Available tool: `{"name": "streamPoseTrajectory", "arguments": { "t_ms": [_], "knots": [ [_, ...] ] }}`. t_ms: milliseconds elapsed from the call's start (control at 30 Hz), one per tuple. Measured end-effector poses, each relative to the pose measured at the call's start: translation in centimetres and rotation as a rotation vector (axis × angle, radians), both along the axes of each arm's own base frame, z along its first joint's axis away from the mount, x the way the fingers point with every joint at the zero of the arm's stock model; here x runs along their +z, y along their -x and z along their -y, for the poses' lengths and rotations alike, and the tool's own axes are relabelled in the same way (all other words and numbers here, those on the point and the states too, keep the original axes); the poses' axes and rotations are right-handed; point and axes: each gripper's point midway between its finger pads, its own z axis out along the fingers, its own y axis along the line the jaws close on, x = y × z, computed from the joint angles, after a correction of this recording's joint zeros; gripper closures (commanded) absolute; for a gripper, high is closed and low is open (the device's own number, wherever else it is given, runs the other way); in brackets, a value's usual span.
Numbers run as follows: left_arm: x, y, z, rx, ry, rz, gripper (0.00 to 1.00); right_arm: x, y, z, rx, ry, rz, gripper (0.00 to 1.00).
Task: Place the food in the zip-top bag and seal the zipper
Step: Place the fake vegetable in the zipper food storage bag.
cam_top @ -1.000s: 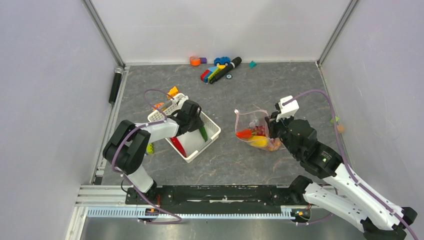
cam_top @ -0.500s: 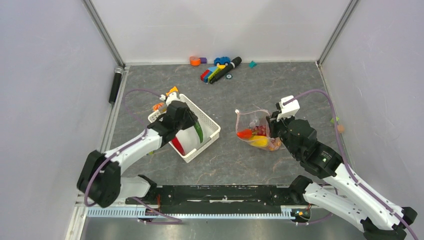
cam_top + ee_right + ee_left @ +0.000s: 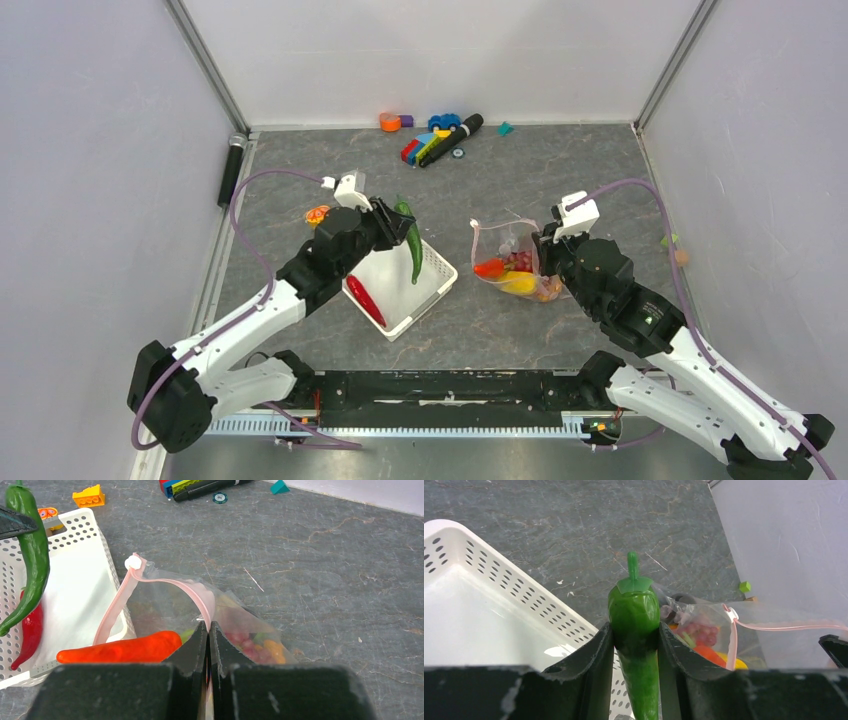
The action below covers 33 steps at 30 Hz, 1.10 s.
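One green chilli (image 3: 635, 612), clamped in the left gripper (image 3: 634, 630), now lifted out of the white basket (image 3: 80, 580) toward the zip-top bag (image 3: 250, 625), its zipper (image 3: 117, 607) pinched by the closed right gripper (image 3: 208, 627); red chilli (image 3: 31, 632) remains basketed.

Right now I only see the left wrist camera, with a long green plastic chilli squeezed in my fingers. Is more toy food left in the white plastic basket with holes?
Observer: Yes, one long red plastic chilli lies in the white basket.
Operator: Is anything holding the see-through bag?
Observer: The right gripper is shut on the pink zipper strip of the clear dotted plastic bag.
Operator: Is it open?
Observer: Yes, the strip arches up in a loop, open toward the basket.
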Motion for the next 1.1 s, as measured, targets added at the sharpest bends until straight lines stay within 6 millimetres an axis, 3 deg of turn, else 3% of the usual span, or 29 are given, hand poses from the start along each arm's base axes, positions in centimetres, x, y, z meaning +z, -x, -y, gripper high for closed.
{"name": "streamPoseTrajectory", "arguments": {
  "t_ms": [167,333,533,1100],
  "knots": [
    [0.3,0.5,0.1,-0.039,-0.029,0.028,0.98,0.0,0.0,-0.1,0.004,-0.001,-0.001,0.94],
    [3.0,3.4,-0.4,-0.142,-0.007,0.140,0.98,-0.4,0.2,-0.3,0.022,0.000,-0.006,0.94],
    [4.3,6.3,-0.9,-0.246,-0.010,0.270,0.98,-0.4,0.2,-0.4,0.031,0.003,-0.002,0.94],
    [2.9,9.8,5.7,-0.710,0.023,0.403,0.96,-1.0,0.2,-1.3,0.075,0.025,-0.018,0.94]
  ]
}}
